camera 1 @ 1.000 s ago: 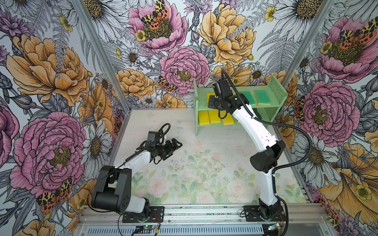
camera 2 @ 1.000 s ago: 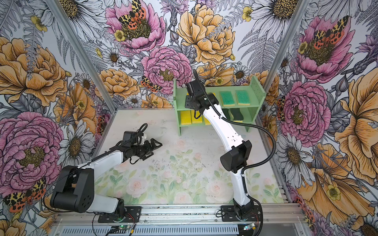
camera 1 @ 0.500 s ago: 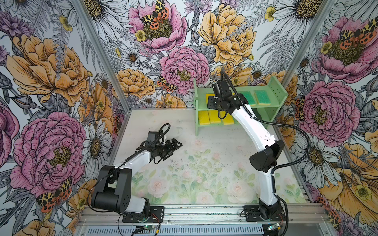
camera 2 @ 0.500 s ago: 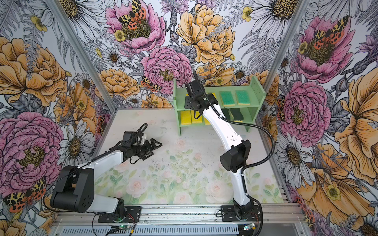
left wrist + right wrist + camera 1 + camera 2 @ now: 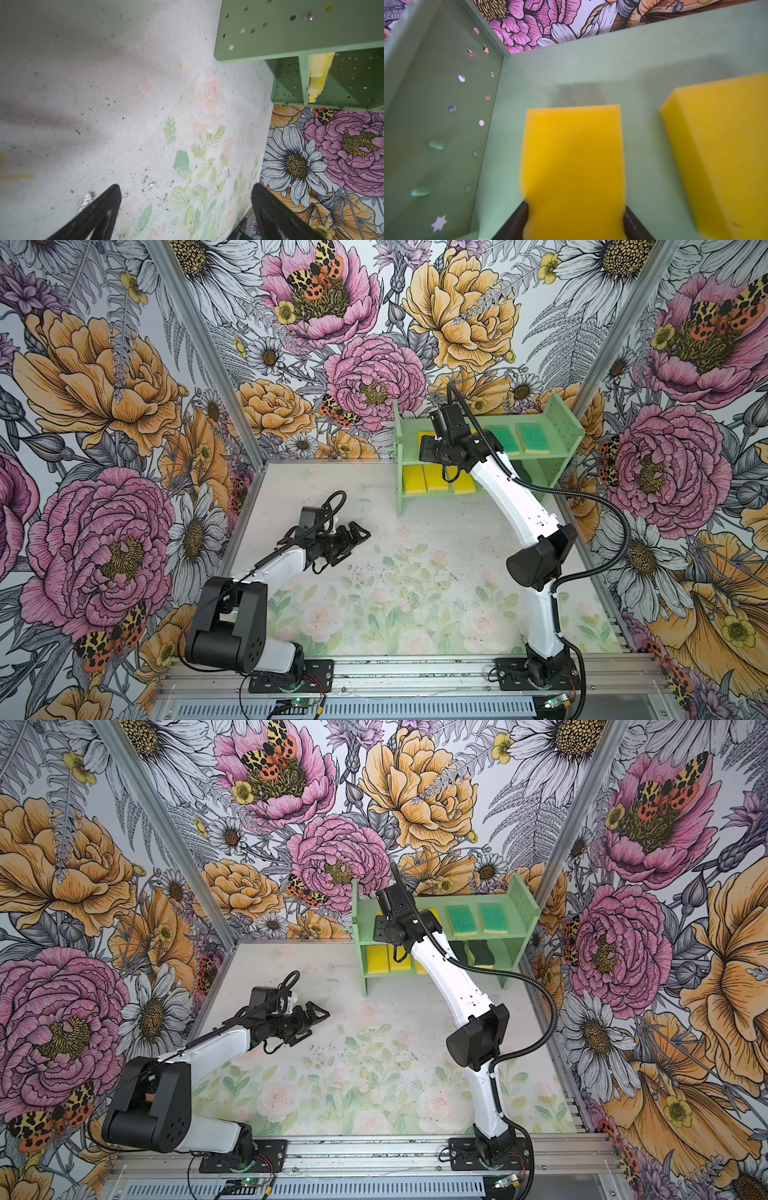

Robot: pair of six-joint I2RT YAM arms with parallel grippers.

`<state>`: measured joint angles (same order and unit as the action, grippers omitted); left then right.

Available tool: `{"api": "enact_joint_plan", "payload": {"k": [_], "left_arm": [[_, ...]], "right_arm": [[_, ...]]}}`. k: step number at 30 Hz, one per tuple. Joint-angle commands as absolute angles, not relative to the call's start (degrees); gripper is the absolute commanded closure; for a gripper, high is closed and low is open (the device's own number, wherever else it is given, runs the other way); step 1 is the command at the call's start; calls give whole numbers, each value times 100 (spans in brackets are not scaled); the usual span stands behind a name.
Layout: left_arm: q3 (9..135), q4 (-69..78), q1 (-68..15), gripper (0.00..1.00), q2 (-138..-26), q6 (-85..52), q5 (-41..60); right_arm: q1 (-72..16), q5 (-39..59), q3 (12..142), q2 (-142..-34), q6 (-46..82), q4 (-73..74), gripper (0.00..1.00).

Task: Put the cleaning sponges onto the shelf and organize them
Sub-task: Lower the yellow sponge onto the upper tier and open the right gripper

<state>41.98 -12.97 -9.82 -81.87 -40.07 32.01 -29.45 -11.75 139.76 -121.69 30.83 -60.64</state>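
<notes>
The right arm reaches toward 12 o'clock, the right gripper (image 5: 575, 212) over the upper tier of the shelf (image 5: 565, 427) at the table's (image 5: 415, 614) 1 o'clock, jaws pressed on both sides of a yellow sponge (image 5: 573, 155) lying at the tier's 9 o'clock end. A second yellow sponge (image 5: 720, 145) and two teal-topped sponges (image 5: 505, 439) lie toward 3 o'clock. Below sit three yellow sponges (image 5: 436, 479) and dark-green-topped sponges (image 5: 482, 952). The left gripper (image 5: 187, 187) hovers at 10 o'clock, jaws apart, empty.
</notes>
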Motion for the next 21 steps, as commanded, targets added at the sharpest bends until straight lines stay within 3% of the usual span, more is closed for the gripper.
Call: {"api": "enact_joint_plan", "payload": {"k": [1,21], "left_arm": [[4140,-1144,-888,1,-8057,-3911,3285],[4140,-1147,-888,1,-8072,-3902,3296]], "right_arm": [[-2977,-1136,14133,-12296,3035,-6053,38],[-2927,-1062,14212,-12401,2774,-6046,35]]}}
